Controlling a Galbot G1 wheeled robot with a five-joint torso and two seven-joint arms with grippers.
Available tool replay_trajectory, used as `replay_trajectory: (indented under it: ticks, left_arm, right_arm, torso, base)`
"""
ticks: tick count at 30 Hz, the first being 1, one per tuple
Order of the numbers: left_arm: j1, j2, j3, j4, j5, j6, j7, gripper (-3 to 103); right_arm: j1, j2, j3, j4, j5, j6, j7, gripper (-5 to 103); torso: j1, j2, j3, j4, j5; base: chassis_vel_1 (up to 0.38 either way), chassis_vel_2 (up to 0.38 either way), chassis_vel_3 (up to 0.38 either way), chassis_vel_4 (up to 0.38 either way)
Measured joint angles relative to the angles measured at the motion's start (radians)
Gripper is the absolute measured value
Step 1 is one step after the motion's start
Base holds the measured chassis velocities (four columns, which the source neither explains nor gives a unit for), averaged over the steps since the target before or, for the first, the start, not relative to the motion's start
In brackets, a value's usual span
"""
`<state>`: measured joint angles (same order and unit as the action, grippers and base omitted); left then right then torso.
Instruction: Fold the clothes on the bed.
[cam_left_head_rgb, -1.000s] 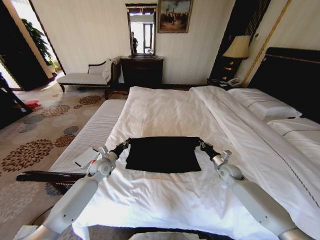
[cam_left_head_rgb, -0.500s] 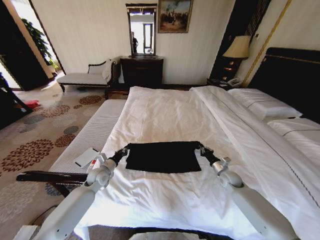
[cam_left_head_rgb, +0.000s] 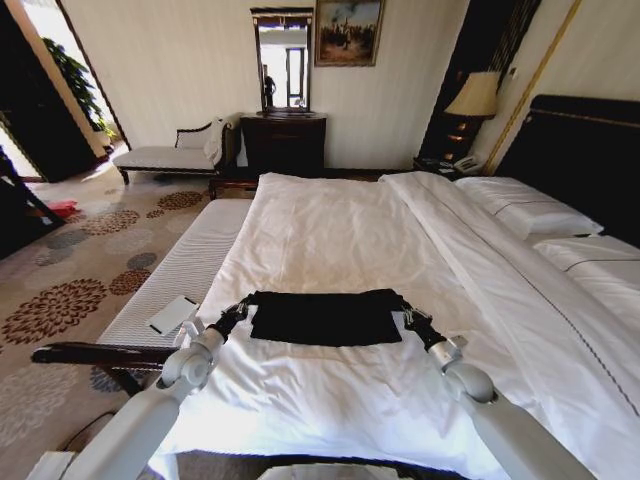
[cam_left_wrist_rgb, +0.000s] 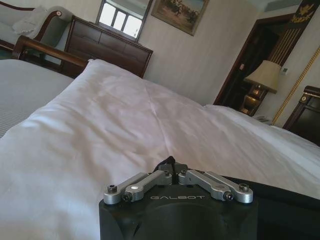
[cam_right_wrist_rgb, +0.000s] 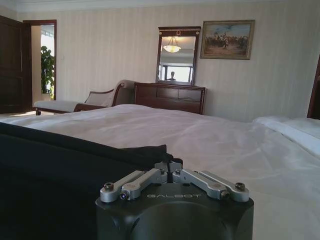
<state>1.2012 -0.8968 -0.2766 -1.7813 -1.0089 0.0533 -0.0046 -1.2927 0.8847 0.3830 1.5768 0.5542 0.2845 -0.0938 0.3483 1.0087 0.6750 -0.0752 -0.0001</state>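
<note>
The clothes (cam_left_head_rgb: 325, 320), a black T-shirt, lie as a flat dark rectangle near the front of the bed (cam_left_head_rgb: 340, 225). My left gripper (cam_left_head_rgb: 241, 306) is shut on the shirt's far left corner. My right gripper (cam_left_head_rgb: 404, 309) is shut on its far right corner. In the left wrist view the left gripper (cam_left_wrist_rgb: 172, 167) pinches a bit of black fabric (cam_left_wrist_rgb: 280, 192) that trails off over the white sheet. The right wrist view shows the right gripper (cam_right_wrist_rgb: 167, 161) shut on the raised edge of the black fabric (cam_right_wrist_rgb: 60, 155).
A narrow white-striped bench (cam_left_head_rgb: 185, 265) runs along the bed's left side with a small white object (cam_left_head_rgb: 173, 314) on it. Pillows (cam_left_head_rgb: 525, 207) and a dark headboard (cam_left_head_rgb: 590, 140) are on the right. A dresser (cam_left_head_rgb: 285, 140), chaise (cam_left_head_rgb: 175, 152) and lamp (cam_left_head_rgb: 475, 95) stand at the far wall.
Both grippers have pulled back toward me and come lower, drawing the shirt's far edge with them. The black patch looks shorter from front to back.
</note>
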Motion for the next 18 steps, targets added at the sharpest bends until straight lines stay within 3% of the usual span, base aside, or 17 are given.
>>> replay_trajectory:
  ticks: [8, 18]
  left_arm:
    - [0.088, -0.002, -0.032, -0.035, 0.029, -0.020, 0.009, 0]
    - [0.101, -0.018, -0.014, -0.019, 0.071, -0.037, 0.008, 0]
  right_arm:
    - [-0.056, 0.006, 0.025, 0.043, -0.024, 0.006, 0.006, 0]
    - [-0.118, 0.032, 0.055, 0.033, -0.065, 0.036, -0.001, 0]
  torso:
    - [0.000, 0.000, 0.000, 0.0000, 0.0001]
    - [0.000, 0.000, 0.000, -0.0002, 0.0003]
  base:
    - [0.000, 0.000, 0.000, 0.000]
    - [0.000, 0.000, 0.000, 0.000]
